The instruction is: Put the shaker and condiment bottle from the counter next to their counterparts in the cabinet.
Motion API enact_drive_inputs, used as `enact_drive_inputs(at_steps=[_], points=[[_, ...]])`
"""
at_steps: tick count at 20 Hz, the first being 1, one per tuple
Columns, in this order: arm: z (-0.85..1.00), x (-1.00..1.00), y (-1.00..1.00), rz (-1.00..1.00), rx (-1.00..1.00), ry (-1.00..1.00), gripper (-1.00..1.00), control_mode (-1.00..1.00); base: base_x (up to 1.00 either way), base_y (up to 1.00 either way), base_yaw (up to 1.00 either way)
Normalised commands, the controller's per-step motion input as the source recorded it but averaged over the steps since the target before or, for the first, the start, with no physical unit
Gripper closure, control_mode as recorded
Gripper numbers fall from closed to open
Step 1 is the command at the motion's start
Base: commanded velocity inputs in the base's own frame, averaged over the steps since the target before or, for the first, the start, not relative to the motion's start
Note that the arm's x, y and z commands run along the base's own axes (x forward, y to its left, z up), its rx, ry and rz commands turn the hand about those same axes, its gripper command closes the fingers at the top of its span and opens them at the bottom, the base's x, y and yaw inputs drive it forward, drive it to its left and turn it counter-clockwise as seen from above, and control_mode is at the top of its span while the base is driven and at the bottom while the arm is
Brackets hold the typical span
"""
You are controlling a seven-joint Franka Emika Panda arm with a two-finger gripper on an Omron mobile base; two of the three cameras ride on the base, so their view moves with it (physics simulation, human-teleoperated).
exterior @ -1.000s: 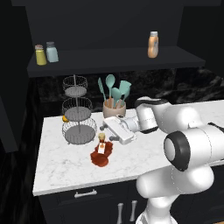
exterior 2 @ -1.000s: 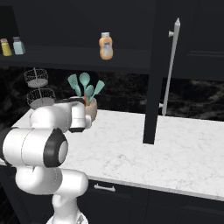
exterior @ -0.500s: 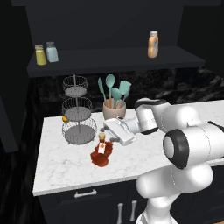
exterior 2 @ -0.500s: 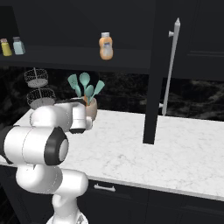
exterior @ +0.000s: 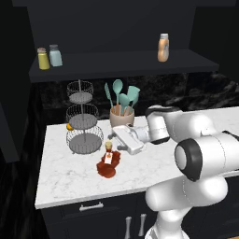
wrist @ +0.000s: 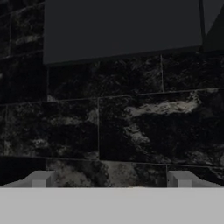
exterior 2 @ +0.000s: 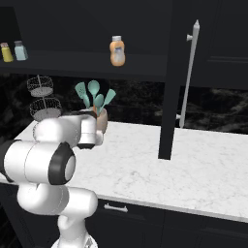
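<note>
Shaker (exterior: 55, 55) already on the cabinet shelf (exterior: 121, 65), just beside the yellow shaker (exterior: 43, 59). Red bottle (exterior: 108, 161) lies tipped on the desk (exterior: 70, 182). Since a second ago the hand (exterior: 113, 135) has barely moved, still off to the right of the bottle's cap; fingers spread, holding nothing. Grasp looks next; orange bottle (exterior: 163, 47) waits alone.

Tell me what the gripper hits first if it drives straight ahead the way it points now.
Probably the dark marbled backsplash wall: the hand view looks along the open gripper straight at those tiles, with nothing showing between. Depth is unclear.
</note>
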Motion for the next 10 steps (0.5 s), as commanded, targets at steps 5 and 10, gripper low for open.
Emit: enact_drive_inputs(at_steps=[5,10], points=[[-0.06,0.03,0.0,-0.12,-0.01,0.02,-1.0,-1.0,0.0,0.0,0.0],[-0.15,0.1,0.0,-0.02,-0.13,0.09,-1.0,-1.0,0.0,0.0,0.0]])
